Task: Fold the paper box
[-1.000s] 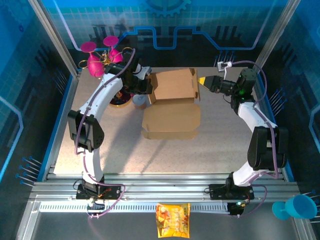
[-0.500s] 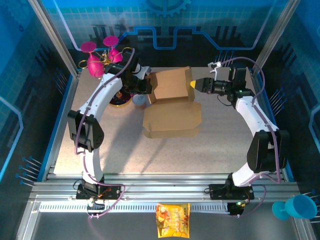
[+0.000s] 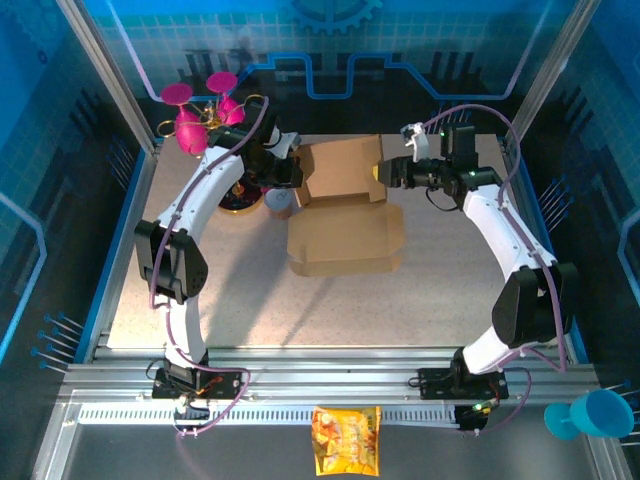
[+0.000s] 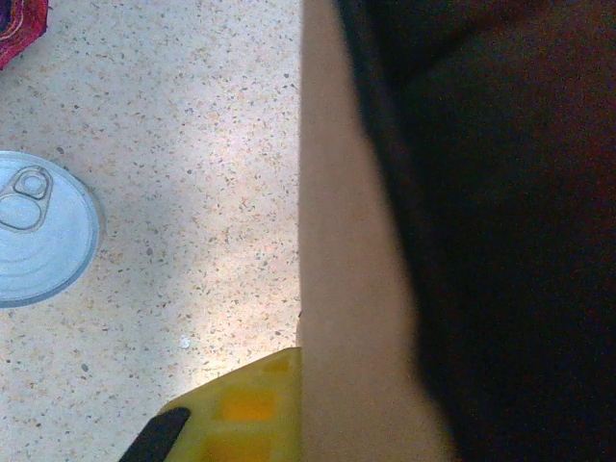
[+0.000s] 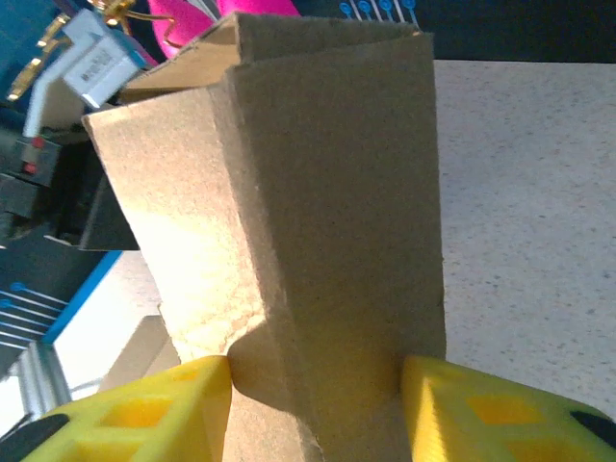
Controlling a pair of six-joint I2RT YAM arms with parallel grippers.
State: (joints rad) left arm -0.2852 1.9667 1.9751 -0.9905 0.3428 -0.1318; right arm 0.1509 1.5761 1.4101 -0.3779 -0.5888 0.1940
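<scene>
Swinging inward over last 1 second, your right claw (image 3: 383, 172), about half open, closes around side flap of paper box (image 3: 345, 238) at far middle of tabletop (image 3: 300, 310). Your left claw (image 3: 290, 172) stays pinched shut on opposite lid edge. Lid's right side has shifted inward: fold advancing.

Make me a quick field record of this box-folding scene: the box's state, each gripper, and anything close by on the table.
box: paper box, base flat on the table, rear panel raised
left gripper: shut on the raised panel's left edge
right gripper: fingers either side of the panel's right flap, closing on it
nearby: tin can, pull-tab lid up, beside the left gripper
</scene>
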